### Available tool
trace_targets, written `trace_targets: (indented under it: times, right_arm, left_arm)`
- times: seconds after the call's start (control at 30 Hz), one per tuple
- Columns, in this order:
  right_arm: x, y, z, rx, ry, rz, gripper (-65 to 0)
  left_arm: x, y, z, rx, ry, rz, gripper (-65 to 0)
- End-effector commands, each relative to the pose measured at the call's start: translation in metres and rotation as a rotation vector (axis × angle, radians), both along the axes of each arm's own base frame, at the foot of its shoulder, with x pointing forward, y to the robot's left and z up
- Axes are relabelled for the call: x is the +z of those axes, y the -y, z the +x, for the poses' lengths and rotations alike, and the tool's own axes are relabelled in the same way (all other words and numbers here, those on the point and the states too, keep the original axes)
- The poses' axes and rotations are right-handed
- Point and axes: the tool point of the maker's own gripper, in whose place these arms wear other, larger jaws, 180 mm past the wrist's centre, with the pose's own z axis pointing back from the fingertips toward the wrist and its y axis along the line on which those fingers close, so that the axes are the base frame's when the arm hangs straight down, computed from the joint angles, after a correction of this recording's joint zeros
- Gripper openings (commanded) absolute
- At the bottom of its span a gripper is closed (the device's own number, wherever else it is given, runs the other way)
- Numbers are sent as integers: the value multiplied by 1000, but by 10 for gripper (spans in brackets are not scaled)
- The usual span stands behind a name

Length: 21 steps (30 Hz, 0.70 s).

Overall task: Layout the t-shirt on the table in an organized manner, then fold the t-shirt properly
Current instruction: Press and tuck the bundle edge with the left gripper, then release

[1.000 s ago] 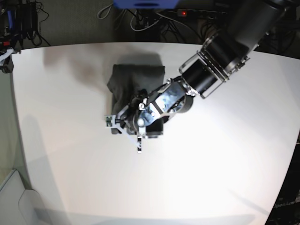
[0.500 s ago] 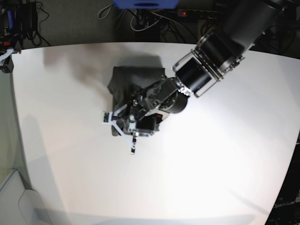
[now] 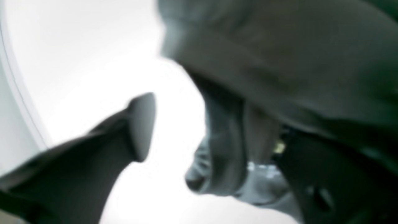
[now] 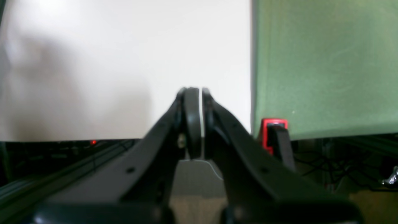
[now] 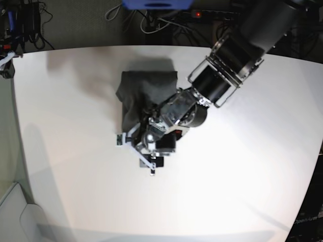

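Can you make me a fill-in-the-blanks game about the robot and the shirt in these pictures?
1. The t-shirt is dark ____ in colour.
2. The shirt lies on a ____ table.
3. The left gripper has its jaws ____.
4. The right gripper has its jaws ____.

Missing words: grey; white; open; shut

T-shirt (image 5: 144, 93) lies bunched on table (image 5: 242, 171), left of centre, toward far edge. Left gripper (image 5: 137, 151) sits at shirt's near edge, arm reaching in from far right. Cables (image 5: 151, 22) on floor beyond table's far edge.
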Motion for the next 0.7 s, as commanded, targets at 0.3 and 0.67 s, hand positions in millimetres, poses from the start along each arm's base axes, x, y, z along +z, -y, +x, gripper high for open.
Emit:
trace_targets:
  times: [0.3,0.67]
  right_arm:
    - [6,-23,23,97,39,10,-650]
    - [2,-104,56,281,91,101,-650]
  left_arm:
    - [107,-10,50,156,207,-289,-229]
    - [108,-59,35,304,234,-363,-229]
